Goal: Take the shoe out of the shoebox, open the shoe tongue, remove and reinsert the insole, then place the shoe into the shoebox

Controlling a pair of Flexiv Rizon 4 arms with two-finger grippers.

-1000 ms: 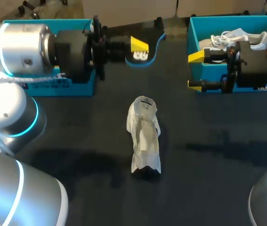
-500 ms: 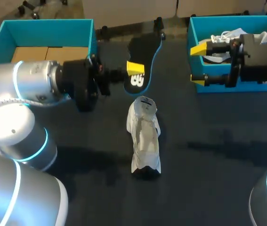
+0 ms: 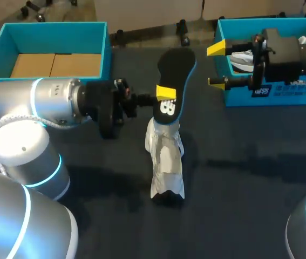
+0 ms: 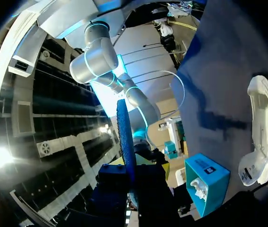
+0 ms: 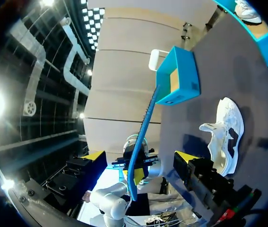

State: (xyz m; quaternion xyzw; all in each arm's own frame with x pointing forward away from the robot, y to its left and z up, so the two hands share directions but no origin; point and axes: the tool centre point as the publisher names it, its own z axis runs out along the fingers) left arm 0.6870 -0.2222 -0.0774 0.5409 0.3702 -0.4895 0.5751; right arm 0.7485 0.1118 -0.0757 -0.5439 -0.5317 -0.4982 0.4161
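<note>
Dark table: white shoe lies mid-table. L gripper clamps black insole w/ white logo, just above shoe. R gripper spread wide at teal shoebox; label reads 得物.

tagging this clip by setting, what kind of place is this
Probably a robot lab test bench rather than a shop or home: a robot's left gripper holds a black insole over a dark table, with a white shoe and two teal shoeboxes laid out.
</note>
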